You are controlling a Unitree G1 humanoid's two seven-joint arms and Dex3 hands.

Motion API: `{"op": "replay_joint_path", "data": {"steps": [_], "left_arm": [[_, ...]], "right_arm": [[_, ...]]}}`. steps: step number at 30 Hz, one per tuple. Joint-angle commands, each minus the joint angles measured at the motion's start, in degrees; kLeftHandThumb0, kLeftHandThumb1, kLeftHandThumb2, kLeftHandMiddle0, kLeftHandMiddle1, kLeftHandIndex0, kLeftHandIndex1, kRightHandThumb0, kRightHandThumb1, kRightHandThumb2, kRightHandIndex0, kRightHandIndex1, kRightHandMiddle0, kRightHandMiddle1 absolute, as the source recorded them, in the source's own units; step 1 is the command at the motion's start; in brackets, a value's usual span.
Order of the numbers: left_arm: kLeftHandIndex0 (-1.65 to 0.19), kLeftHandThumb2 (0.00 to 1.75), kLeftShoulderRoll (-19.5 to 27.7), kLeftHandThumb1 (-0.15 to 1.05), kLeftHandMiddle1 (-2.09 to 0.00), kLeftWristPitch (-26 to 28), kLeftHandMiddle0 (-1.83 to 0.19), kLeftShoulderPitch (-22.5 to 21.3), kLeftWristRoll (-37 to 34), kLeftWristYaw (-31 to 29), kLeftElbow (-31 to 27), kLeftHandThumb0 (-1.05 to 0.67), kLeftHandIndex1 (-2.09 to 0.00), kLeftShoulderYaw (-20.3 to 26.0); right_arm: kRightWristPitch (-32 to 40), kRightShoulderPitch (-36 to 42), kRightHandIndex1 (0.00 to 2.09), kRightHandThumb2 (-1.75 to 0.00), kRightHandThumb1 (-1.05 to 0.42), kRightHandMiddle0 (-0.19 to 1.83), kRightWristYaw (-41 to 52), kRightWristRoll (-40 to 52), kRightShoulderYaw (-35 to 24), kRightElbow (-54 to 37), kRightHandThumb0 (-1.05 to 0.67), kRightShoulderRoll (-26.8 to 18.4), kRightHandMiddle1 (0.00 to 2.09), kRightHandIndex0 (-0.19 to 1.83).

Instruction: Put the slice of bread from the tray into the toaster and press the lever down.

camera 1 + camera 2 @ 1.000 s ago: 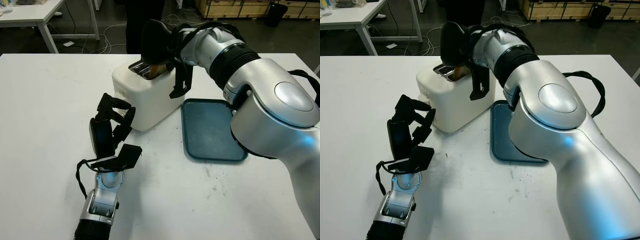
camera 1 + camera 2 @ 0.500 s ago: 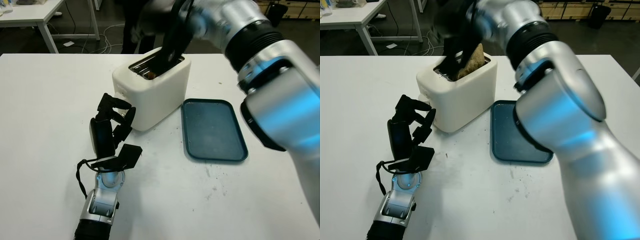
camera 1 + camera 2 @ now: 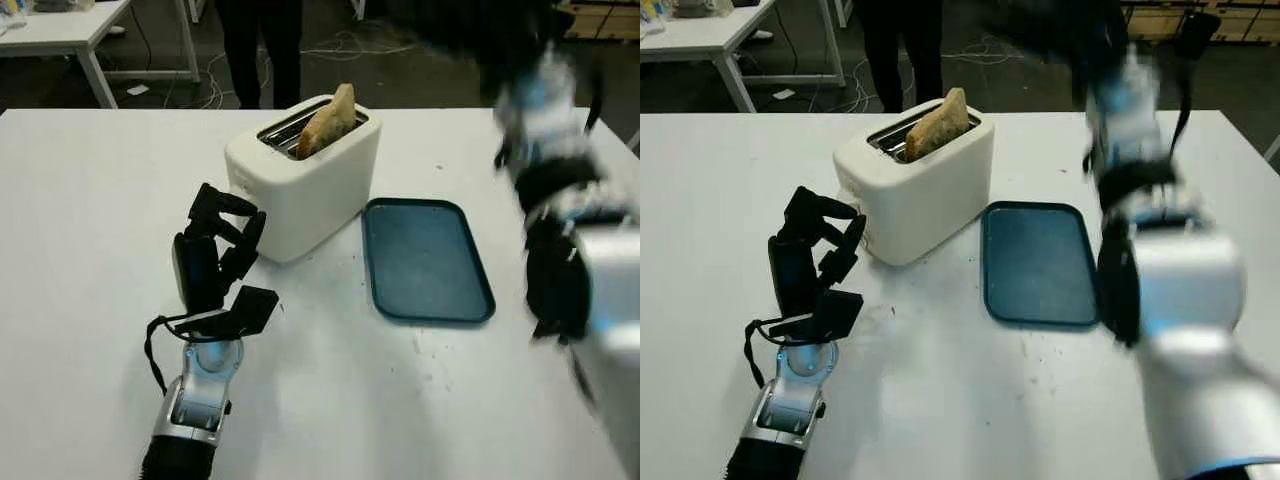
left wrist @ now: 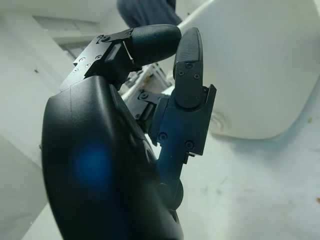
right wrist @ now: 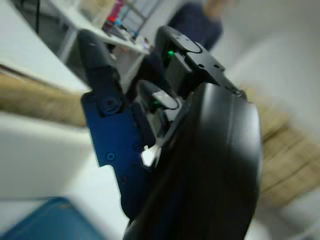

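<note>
Withdrawn from the toaster [image 3: 305, 175], the right hand [image 5: 150, 150] holds nothing, leaving the bread [image 3: 327, 120] upright in its slot.

The lower part of the slice of bread [image 3: 326, 124] is hidden inside the slot of the toaster [image 3: 305, 180], so how deep it sits cannot be told. The toaster's lever is not visible from the head camera. The right arm [image 3: 555, 190] is blurred, and its top is lost against the dark background. The right hand [image 5: 165, 130] is blurred too. A person [image 3: 262, 50] behind the table is cut off by the top edge.
</note>
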Motion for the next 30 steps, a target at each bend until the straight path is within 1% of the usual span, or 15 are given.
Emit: {"op": "replay_joint_path", "data": {"steps": [1, 3, 4, 6, 7, 9, 10, 11, 13, 15, 17, 18, 20, 25, 30], "left_arm": [[-0.5, 0.23, 1.1, 0.92, -1.75, -1.2, -0.76, -1.4, -0.3, -0.6, 0.2, -0.37, -1.57, 0.4], [-0.5, 0.23, 2.0, 0.92, -1.75, -1.5, -0.77, -2.0, -0.3, -1.0, 0.4, -0.37, -1.56, 0.6], [-0.5, 0.23, 2.4, 0.92, -1.75, -1.8, -0.77, -2.3, -0.3, -1.1, 0.7, -0.37, -1.55, 0.7], [-0.52, 0.22, 3.6, 0.92, -1.75, -2.4, -0.79, -3.3, -0.5, -1.4, 1.7, -0.36, -1.54, 1.1], [-0.52, 0.21, 4.1, 0.92, -1.75, -2.7, -0.79, -3.9, -0.7, -1.6, 2.2, -0.36, -1.53, 1.3], [-0.53, 0.21, 5.3, 0.92, -1.75, -2.6, -0.81, -4.8, -0.4, -1.9, 3.1, -0.37, -1.52, 1.6], [-0.53, 0.21, 5.8, 0.92, -1.75, -2.2, -0.81, -5.2, -0.3, -2.4, 3.2, -0.37, -1.51, 1.7], [-0.53, 0.21, 6.4, 0.92, -1.75, -2.0, -0.8, -5.6, -0.1, -2.7, 3.4, -0.36, -1.51, 1.8], [-0.53, 0.21, 7.2, 0.92, -1.75, -2.1, -0.78, -6.2, -0.2, -3.3, 3.6, -0.36, -1.49, 1.8], [-0.54, 0.2, 7.9, 0.92, -1.75, -2.6, -0.77, -6.6, -0.4, -3.7, 3.6, -0.37, -1.49, 1.6], [-0.55, 0.19, 8.2, 0.92, -1.75, -3.5, -0.75, -6.9, -0.3, -3.9, 3.3, -0.36, -1.49, 1.4], [-0.56, 0.18, 8.4, 0.92, -1.75, -3.8, -0.75, -7.0, -0.1, -4.0, 3.1, -0.36, -1.49, 1.2], [-0.57, 0.18, 8.6, 0.92, -1.75, -3.8, -0.75, -7.0, 0.4, -4.0, 2.6, -0.38, -1.49, 1.1], [-0.57, 0.17, 8.7, 0.92, -1.75, -3.1, -0.76, -6.9, 0.6, -5.1, 1.8, -0.38, -1.49, 0.9], [-0.57, 0.24, 9.2, 0.92, -1.75, -2.7, -0.76, -7.5, 0.8, -6.5, 1.9, -0.41, -1.49, 1.2]], "right_arm": [[6.1, 9.2, 0.92, -0.34, -0.92, 0.96, -1.2, 4.8, -2.0, -9.5, -0.47, 4.1, 0.15, 0.8], [9.6, 18.9, 1.0, -0.37, -0.92, 0.96, -3.0, 5.8, -0.8, -21.6, -0.47, 7.2, 0.14, 0.76], [9.4, 23.1, 1.02, -0.38, -0.92, 0.97, -4.0, 4.9, 0.2, -26.5, -0.47, 8.4, 0.14, 0.74], [1.3, 30.7, 1.06, -0.39, -0.92, 1.02, -7.6, -1.7, 3.5, -32.9, -0.46, 9.7, 0.17, 0.78], [-4.8, 34.2, 1.09, -0.41, -0.92, 1.03, -9.2, -6.4, 5.7, -34.5, -0.46, 9.2, 0.2, 0.79], [-15.4, 40.1, 1.19, -0.51, -0.92, 0.82, -13.7, -16.6, 9.8, -37.2, -0.48, 7.1, 0.63, 0.72], [-20.3, 42.7, 1.24, -0.54, -0.92, 0.73, -16.6, -21.5, 11.3, -38.2, -0.46, 6.1, 0.78, 0.7], [-24.1, 44.7, 1.27, -0.53, -0.92, 0.68, -19.4, -25.9, 12.4, -39.4, -0.45, 5.4, 0.87, 0.7], [-28.7, 47.1, 1.32, -0.51, -0.92, 0.66, -24.8, -32.9, 13.9, -41.3, -0.44, 4.6, 0.93, 0.7], [-31.0, 48.9, 1.57, -0.45, -0.92, 0.65, -31.2, -39.8, 15.0, -44.2, -0.43, 4.7, 1.03, 0.66], [-33.1, 49.7, 1.69, -0.45, -0.92, 0.63, -38.5, -45.1, 16.0, -45.9, -0.43, 6.1, 1.17, 0.67], [-33.5, 49.9, 1.72, -0.46, -0.92, 0.55, -42.2, -47.7, 16.5, -46.8, -0.44, 6.6, 1.39, 0.71], [-33.1, 49.9, 1.74, -0.47, -0.92, 0.44, -47.8, -52.2, 17.6, -48.4, -0.44, 6.7, 1.65, 0.78], [-31.3, 46.3, 1.75, -0.46, -0.92, 0.49, -58.9, -59.4, 18.9, -47.6, -0.46, 3.5, 1.74, 0.88], [-29.3, 42.6, 1.75, -0.48, -0.92, 0.5, -61.6, -59.4, 20.5, -43.6, -0.45, 0.5, 1.75, 0.87]]}}
